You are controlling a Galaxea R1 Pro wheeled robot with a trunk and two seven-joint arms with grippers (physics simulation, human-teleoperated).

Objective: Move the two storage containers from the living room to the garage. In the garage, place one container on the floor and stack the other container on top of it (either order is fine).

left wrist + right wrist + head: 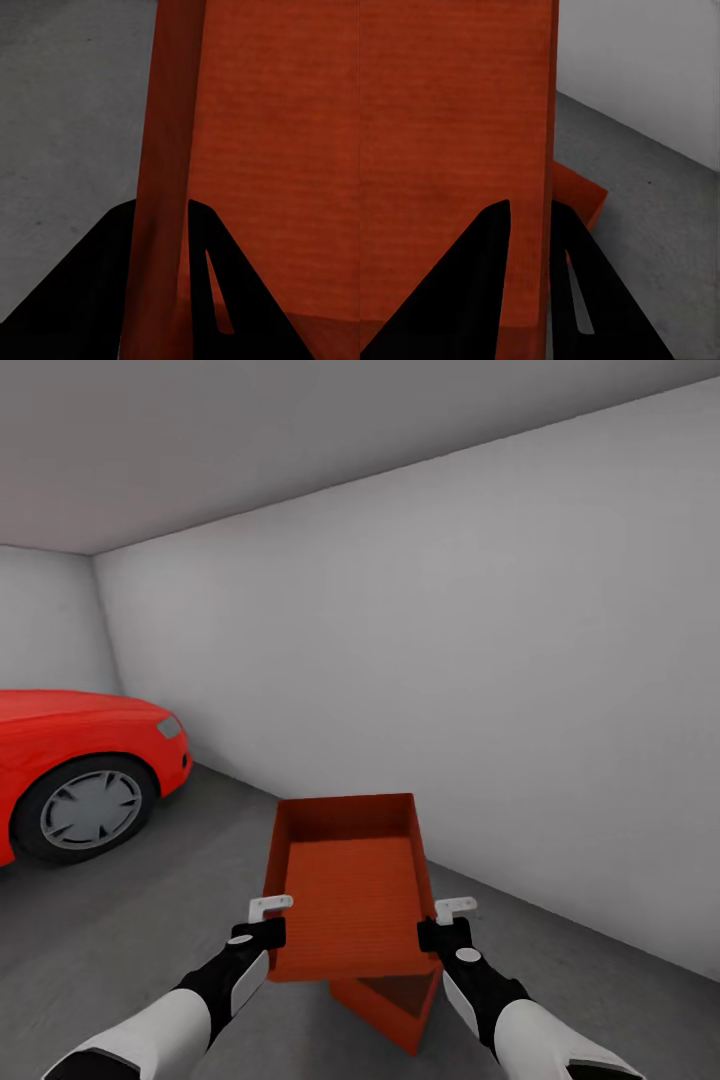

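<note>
Upper bin (pixel 345 890) carried over lower bin (pixel 395 1005) on garage floor (pixel 130 950).
Left gripper (pixel 268 920) pinching the near left wall, right gripper (pixel 447 922) pinching the near right wall, one finger inside and one outside each. Lower bin just below and slightly right of the grippers, turned askew. Likely to seat crooked or tip off if let go before squaring with it.
</note>
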